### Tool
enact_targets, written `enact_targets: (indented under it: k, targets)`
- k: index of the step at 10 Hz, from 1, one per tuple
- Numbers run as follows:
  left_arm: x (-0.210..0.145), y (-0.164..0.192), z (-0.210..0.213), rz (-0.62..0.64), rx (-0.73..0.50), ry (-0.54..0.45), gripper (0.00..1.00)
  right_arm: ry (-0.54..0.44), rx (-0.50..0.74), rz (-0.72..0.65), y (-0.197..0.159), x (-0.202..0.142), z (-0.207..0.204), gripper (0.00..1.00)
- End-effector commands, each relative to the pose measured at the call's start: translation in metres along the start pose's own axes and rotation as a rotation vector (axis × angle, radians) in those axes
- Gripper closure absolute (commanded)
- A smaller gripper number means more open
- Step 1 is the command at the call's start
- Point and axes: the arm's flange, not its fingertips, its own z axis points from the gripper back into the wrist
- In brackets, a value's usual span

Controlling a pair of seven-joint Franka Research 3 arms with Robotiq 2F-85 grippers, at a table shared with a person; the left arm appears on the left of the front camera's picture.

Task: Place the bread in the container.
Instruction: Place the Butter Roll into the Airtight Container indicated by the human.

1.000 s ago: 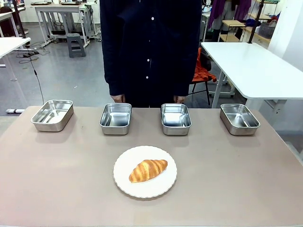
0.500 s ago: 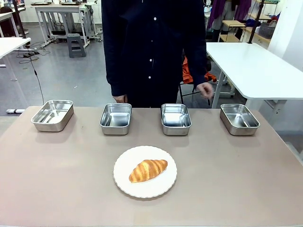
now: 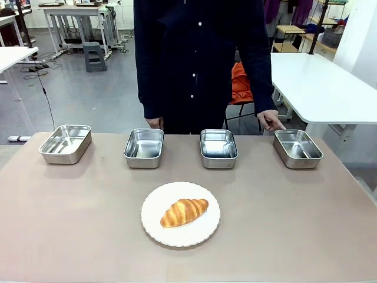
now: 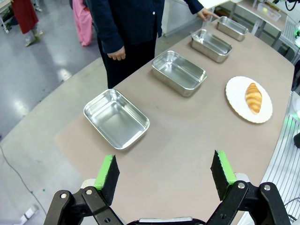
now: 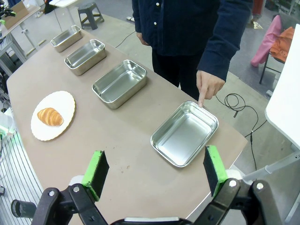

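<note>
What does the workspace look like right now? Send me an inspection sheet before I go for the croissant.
Surface: tan table, no spills seen.
Job's things: croissant lies on the white plate, near side, middle. Four empty steel trays stand in a row at the far edge. The person's hand points a finger at the far-right tray; the other three trays are untouched.
Clutter: nothing seen.
Grippers: left gripper and right gripper are both open, holding nothing, above the table's ends.
Cables: black cable on the floor beyond the table.
Surroundings: person standing at the far side; white side table; orange cloth behind.
</note>
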Motion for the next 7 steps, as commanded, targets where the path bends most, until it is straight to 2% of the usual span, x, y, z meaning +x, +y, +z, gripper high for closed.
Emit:
enact_targets:
  k: [1, 7]
  targets:
    - [0.0001, -0.0001, -0.0002, -0.005, -0.004, -0.005, 0.00, -0.026, 0.004, 0.007, -0.0013, 0.0020, -0.0018, 0.00]
    - [0.0001, -0.0001, -0.0002, -0.005, -0.004, -0.005, 0.00, -0.026, 0.004, 0.007, -0.0013, 0.0020, -0.0018, 0.00]
